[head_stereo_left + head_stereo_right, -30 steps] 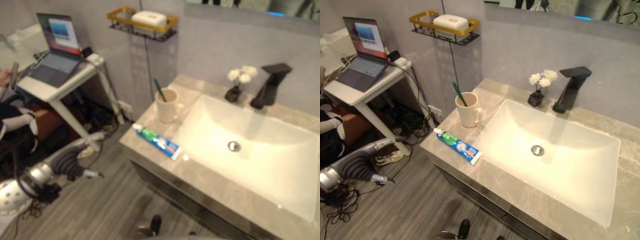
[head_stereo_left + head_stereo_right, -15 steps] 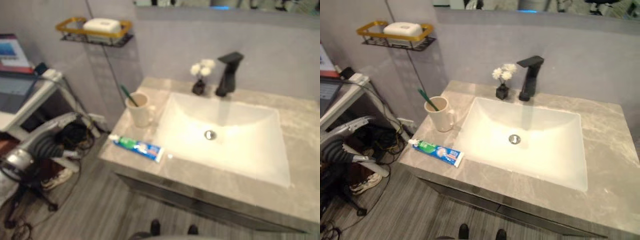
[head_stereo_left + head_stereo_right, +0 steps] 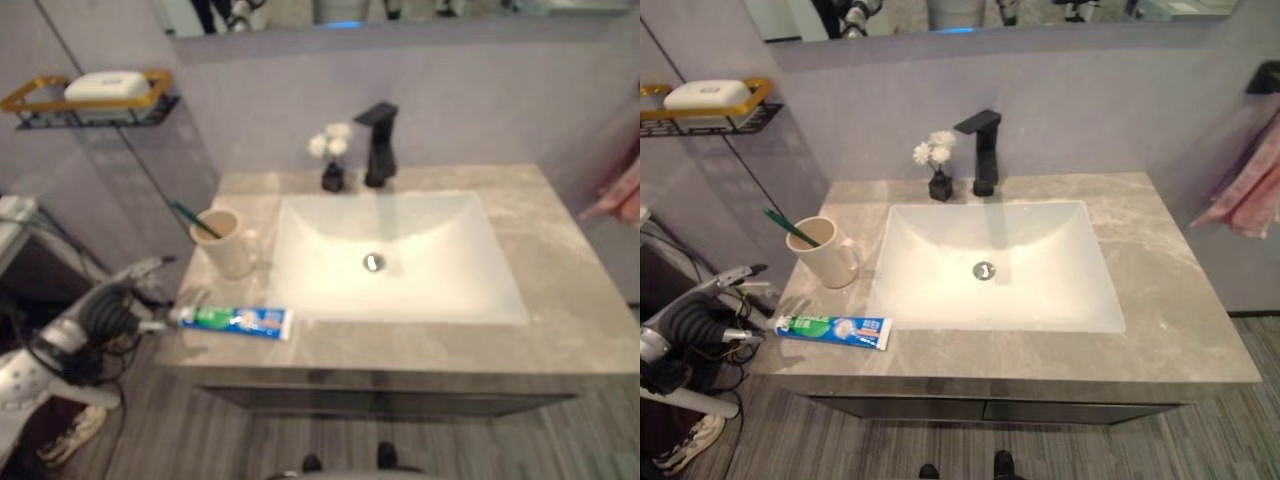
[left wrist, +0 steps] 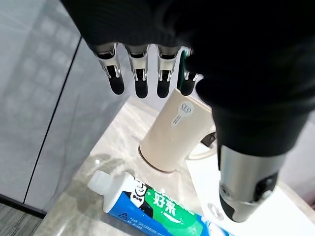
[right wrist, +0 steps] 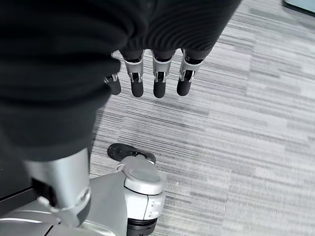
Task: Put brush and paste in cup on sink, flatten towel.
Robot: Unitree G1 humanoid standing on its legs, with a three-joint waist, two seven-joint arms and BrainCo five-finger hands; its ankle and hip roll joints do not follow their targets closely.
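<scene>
Cup [image 3: 822, 252] stands upright on the desk [image 3: 1160, 300], left of the sink [image 3: 990, 270], near the desk's left edge, handle toward the basin. Brush [image 3: 790, 225] already in the cup, leaning out to the left. Paste [image 3: 833, 330] lies flat on the desk near the front-left corner, just in front of the cup but apart from it, cap end pointing left, almost at the desk edge; other end close to the basin's front-left corner.

Left hand [image 4: 147, 73] hovers off the desk's left side, above cup & paste; fingers [image 4: 117, 81] straight and fully open, holding nothing. Right hand [image 5: 155, 73] hangs over the floor [image 5: 246, 123], fingers straight, empty.

Towel [image 3: 1245, 185] hangs bunched on the wall at far right, past the desk's right edge.

Open room: wide bare strip of desk right of the basin, narrow strip along the front. Behind the basin, tap [image 3: 982, 150] & small flower vase [image 3: 938, 170] sit close together by the wall. Soap shelf [image 3: 705, 105] on the left wall above the cup side.
</scene>
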